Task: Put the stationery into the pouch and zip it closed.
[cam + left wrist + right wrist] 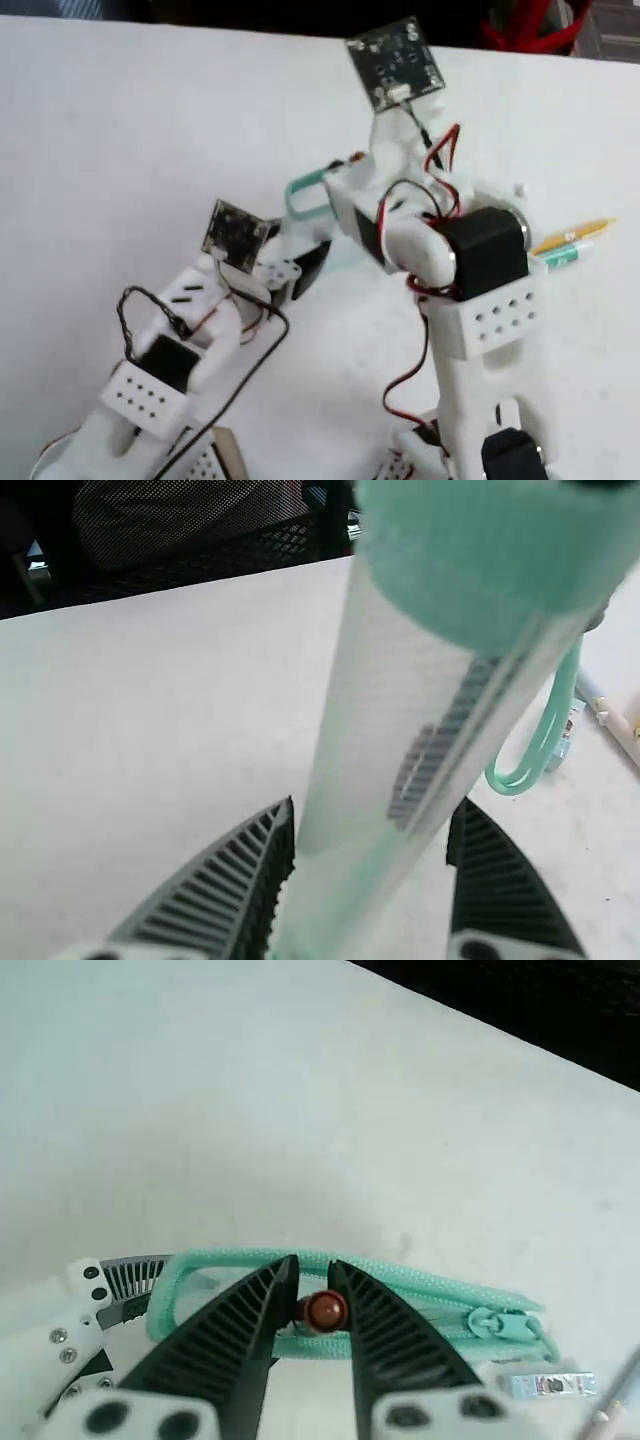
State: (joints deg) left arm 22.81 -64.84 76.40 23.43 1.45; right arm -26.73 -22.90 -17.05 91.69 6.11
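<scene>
The pouch point(303, 195) is clear with mint-green trim and lies mid-table between the two arms. My left gripper point(372, 810) is shut on one edge of the pouch point(400, 740), with its dark fingers point(250, 870) on either side of the panel. My right gripper point(312, 1265) hangs over the pouch's mint zipper rim point(420, 1280), shut on a thin item with a round red-brown end point(325, 1310). The zipper pull point(500, 1325) lies beside that gripper. A yellow and a green pen point(572, 243) lie on the table to the right, partly behind the right arm.
The white table point(120, 130) has free room at the left and back. A small printed item point(548, 1385) lies near the zipper pull. A pale blue-and-pink pen lies beside the pouch's mint loop point(545, 740). Dark chairs point(200, 530) stand beyond the far edge.
</scene>
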